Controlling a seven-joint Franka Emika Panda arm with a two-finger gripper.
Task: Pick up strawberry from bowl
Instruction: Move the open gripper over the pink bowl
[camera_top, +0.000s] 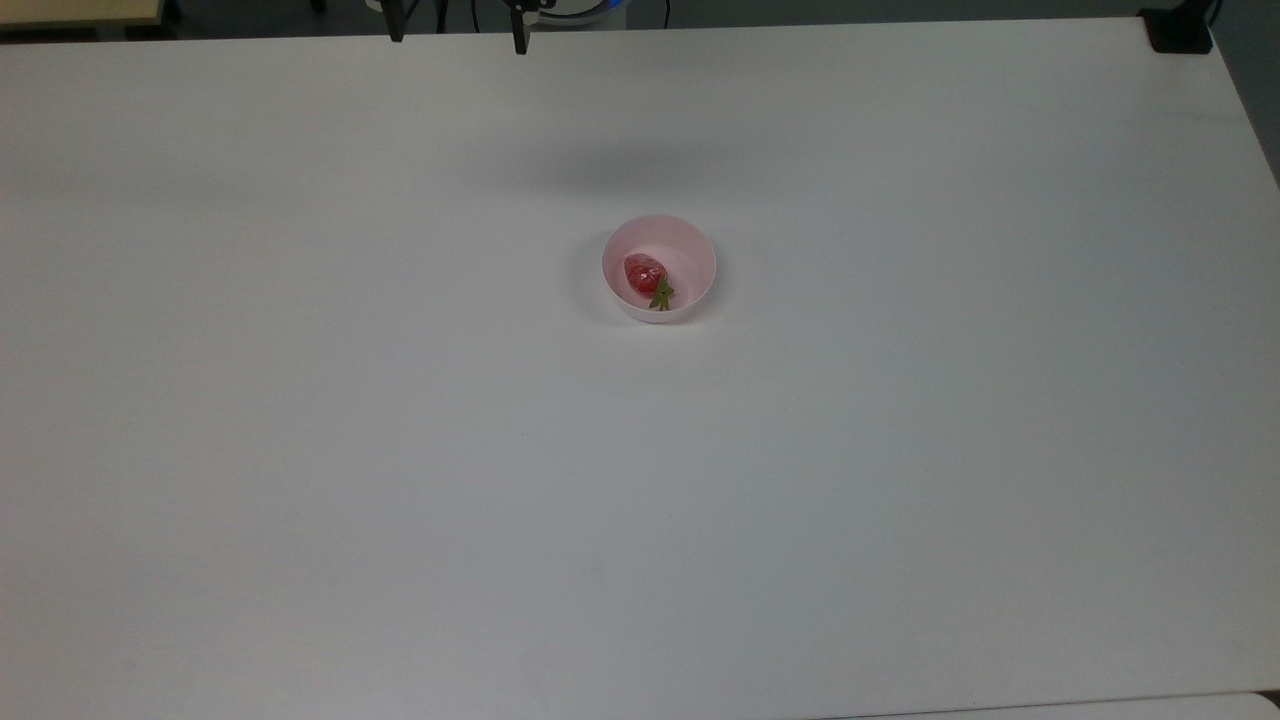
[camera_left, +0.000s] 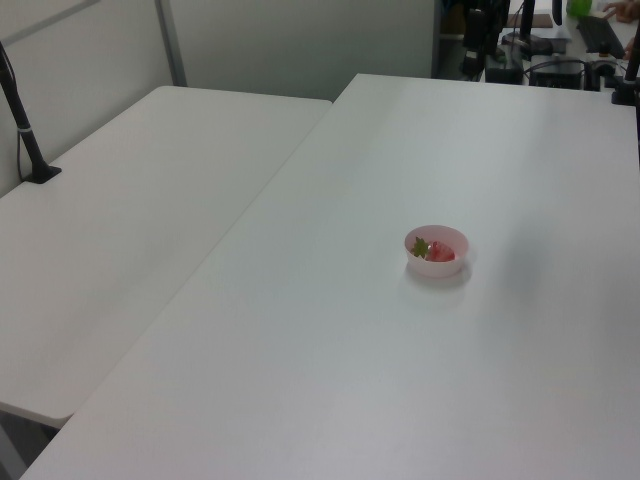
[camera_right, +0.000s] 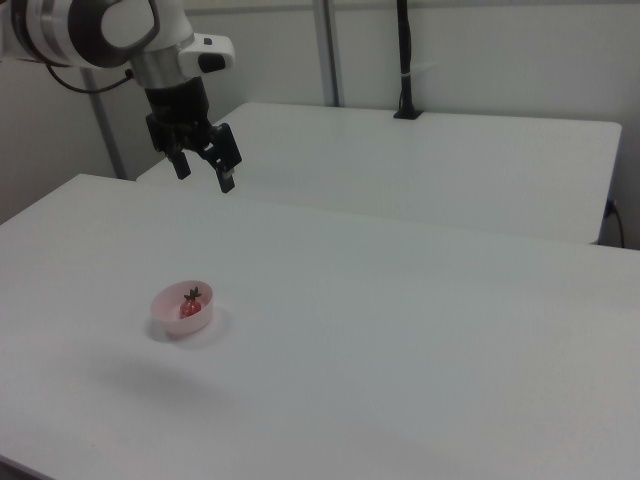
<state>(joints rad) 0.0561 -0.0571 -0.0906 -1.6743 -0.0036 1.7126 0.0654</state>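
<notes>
Well above the pale pink bowl (camera_right: 181, 311): claw (camera_right: 206, 172), fingers spread, pinching nothing. Inside the bowl, against its wall: red strawberry (camera_top: 645, 273), lying on its side, green leafy top up at the rim. Beneath the bowl: white surface (camera_top: 400, 450).

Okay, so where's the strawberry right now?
The strawberry lies inside the pink bowl near the middle of the white table, toward the bowl's left in the top view.
</notes>
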